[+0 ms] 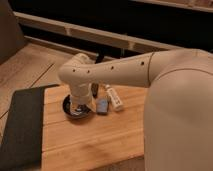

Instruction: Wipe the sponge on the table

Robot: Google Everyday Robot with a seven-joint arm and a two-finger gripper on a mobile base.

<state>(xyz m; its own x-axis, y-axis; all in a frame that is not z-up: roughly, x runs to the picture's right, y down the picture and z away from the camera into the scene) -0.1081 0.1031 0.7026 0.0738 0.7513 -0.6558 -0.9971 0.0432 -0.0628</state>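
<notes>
The sponge (102, 106), a small grey-blue block, lies on the light-brown plank table (90, 142), just right of a black bowl (78, 109). My arm comes in from the right and bends down at the wrist. The gripper (78, 106) hangs straight over the bowl, its tip well above the rim and a short way left of the sponge, not touching it. It stands open, and I see nothing held in it. The wrist hides most of the bowl's inside.
A white tube with dark print lies just right of the sponge. A small black object (95, 89) sits behind it. A dark grey mat (22, 125) runs along the table's left side. A dark ledge and rail run behind the table.
</notes>
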